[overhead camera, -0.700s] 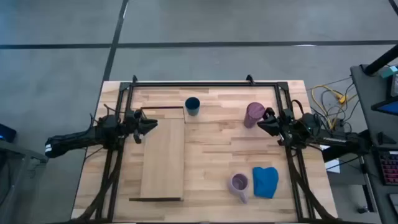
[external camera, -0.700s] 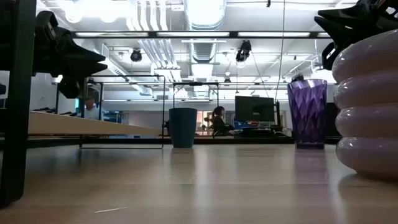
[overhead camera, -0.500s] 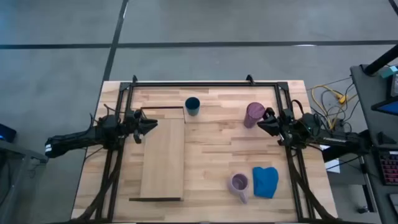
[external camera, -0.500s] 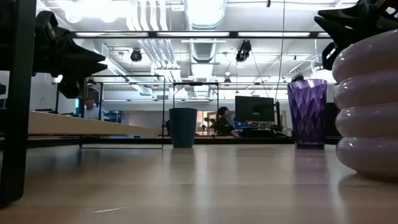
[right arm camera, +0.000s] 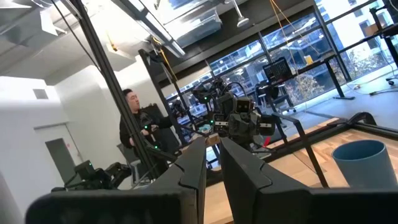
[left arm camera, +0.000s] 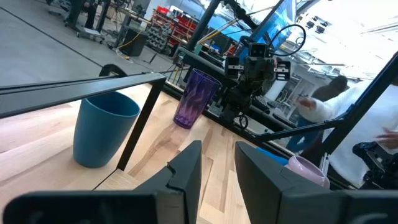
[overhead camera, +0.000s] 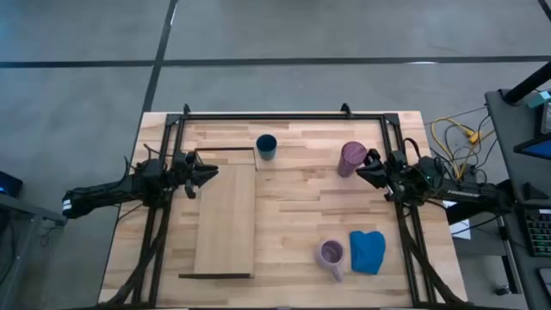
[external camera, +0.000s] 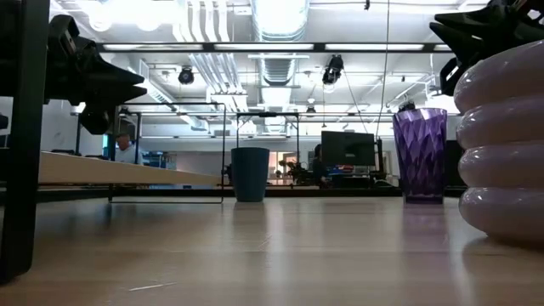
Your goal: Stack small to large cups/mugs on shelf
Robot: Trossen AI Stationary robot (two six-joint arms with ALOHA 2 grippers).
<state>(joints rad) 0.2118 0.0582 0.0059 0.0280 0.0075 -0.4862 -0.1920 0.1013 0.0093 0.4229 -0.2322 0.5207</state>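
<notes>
Pretty much zero change over the last fraction of a second: same spots for both arms and all three cups. Only a person far off in the room behind shifted a bit. So, no progress yet, nothing stacked.

Left hand [overhead camera: 209,171] parked at the left edge of the shelf [overhead camera: 225,220], fingers [left arm camera: 186,174] slightly apart, holding nothing. Right hand [overhead camera: 360,171] right beside the purple tumbler [overhead camera: 351,158] at the far right, fingers [right arm camera: 193,165] a narrow gap apart too, not clamped on anything.

Small dark blue cup [overhead camera: 266,145] standing on the surface just past the shelf's far end. Lilac mug [overhead camera: 331,256] down near the front right, next to the blue cloth [overhead camera: 368,251]. Shelf lying bare on the surface [overhead camera: 301,207].

Probably about to start. Guessing small cup first, closest to the left hand, or the tumbler, given how close the right hand is.
</notes>
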